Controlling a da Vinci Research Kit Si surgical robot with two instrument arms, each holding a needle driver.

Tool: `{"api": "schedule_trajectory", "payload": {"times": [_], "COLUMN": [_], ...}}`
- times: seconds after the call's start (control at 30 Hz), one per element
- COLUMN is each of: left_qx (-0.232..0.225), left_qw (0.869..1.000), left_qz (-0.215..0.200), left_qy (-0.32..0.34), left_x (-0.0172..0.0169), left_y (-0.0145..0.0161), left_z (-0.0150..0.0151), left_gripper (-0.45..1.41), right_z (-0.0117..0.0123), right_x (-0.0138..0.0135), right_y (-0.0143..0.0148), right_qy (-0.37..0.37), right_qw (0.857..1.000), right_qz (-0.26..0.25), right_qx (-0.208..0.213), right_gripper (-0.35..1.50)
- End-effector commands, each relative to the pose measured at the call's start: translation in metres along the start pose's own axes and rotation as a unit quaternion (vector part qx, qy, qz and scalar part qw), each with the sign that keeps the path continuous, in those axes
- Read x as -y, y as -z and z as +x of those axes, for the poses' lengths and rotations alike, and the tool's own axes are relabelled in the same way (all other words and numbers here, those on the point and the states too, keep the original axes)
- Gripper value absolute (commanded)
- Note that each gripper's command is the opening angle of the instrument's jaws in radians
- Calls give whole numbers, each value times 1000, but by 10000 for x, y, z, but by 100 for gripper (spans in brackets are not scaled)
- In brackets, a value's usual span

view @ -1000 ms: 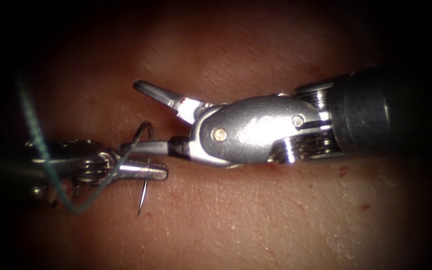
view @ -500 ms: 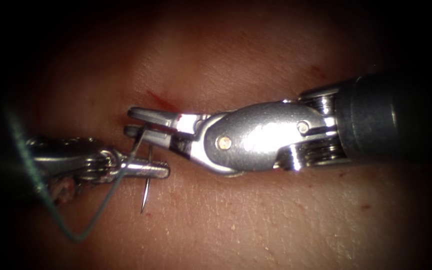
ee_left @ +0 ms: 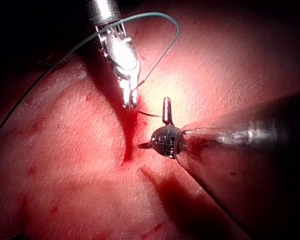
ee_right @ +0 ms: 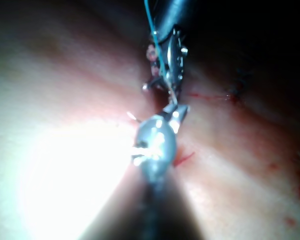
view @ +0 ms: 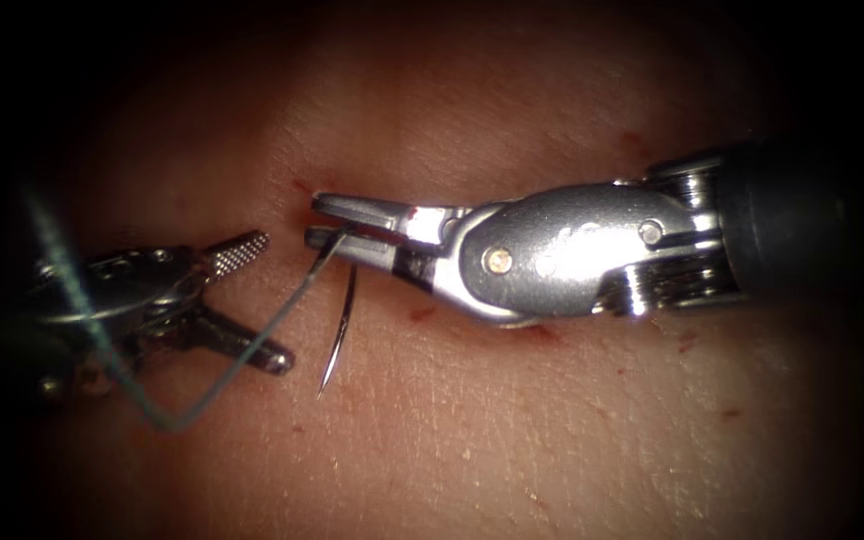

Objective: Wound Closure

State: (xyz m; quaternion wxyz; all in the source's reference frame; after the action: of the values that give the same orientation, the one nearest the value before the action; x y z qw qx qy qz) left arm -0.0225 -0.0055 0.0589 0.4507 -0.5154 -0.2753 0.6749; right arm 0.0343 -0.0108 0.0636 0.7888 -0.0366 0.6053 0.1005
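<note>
Two steel needle drivers over pale tissue (view: 512,430) | right tool (view: 327,222) clamped thin curved needle (view: 338,325) near its thread end, clear of tissue | left tool (view: 257,295) spread wide, empty | green thread (view: 242,365) trailing left | cut (ee_left: 127,142) unclosed here.

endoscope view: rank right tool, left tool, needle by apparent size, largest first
1. Right tool, shut on the needle's upper end.
2. Left tool, open, holding nothing; partly in shadow, so its extent is unsure.
3. Needle, free above the tissue.
</note>
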Motion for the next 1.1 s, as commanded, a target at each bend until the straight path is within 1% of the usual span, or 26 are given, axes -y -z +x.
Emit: {"api": "schedule_trajectory", "payload": {"times": [0.03, 0.07, 0.1, 0.13, 0.17, 0.23, 0.27, 0.37, 0.43, 0.6, 0.63, 0.77, 0.8, 0.93, 1.1], "left_qx": [1, 0, -5, -6, -7, -7, -7, -8, -8, -8, -6, -4, -4, -4, -5], "left_qw": [1000, 999, 995, 992, 986, 982, 980, 976, 974, 973, 972, 972, 972, 972, 972], "left_qz": [0, 3, 20, 28, 38, 45, 49, 58, 55, 43, 43, 42, 42, 42, 44], "left_qy": [-23, -43, -97, -120, -164, -182, -195, -210, -220, -228, -230, -230, -230, -229, -230], "left_x": [2, 2, 4, 5, 8, 11, 15, 24, 31, 46, 49, 51, 51, 50, 50], "left_y": [-4, -4, -3, -3, -3, -3, -4, -6, -8, -11, -11, -9, -8, -9, -11], "left_z": [-7, -7, -8, -9, -12, -16, -19, -26, -32, -44, -46, -46, -45, -45, -46], "left_gripper": [130, 128, 120, 113, 89, 66, 51, 36, 26, 15, 15, 15, 19, 20, 29], "right_z": [-8, -10, -12, -13, -16, -18, -19, -25, -30, -37, -38, -37, -37, -37, -38], "right_x": [1, -1, -4, -6, -12, -22, -28, -47, -58, -68, -70, -72, -71, -72, -73], "right_y": [-4, -4, -3, -3, -4, -6, -7, -15, -23, -42, -47, -49, -49, -48, -49], "right_qy": [-1, -1, 1, 4, 11, 14, 13, 9, 8, 17, 28, 33, 33, 42, 42], "right_qw": [1000, 1000, 1000, 1000, 999, 999, 999, 998, 998, 997, 997, 996, 997, 996, 996], "right_qz": [-5, -9, -15, -16, -18, -22, -24, -35, -37, -39, -40, -41, -38, -37, -36], "right_qx": [3, 7, 13, 18, 32, 40, 43, 51, 55, 61, 64, 66, 63, 65, 64], "right_gripper": [-35, -35, -35, -35, -35, -35, -35, -35, -35, -35, -35, -35, -35, -35, -35]}}
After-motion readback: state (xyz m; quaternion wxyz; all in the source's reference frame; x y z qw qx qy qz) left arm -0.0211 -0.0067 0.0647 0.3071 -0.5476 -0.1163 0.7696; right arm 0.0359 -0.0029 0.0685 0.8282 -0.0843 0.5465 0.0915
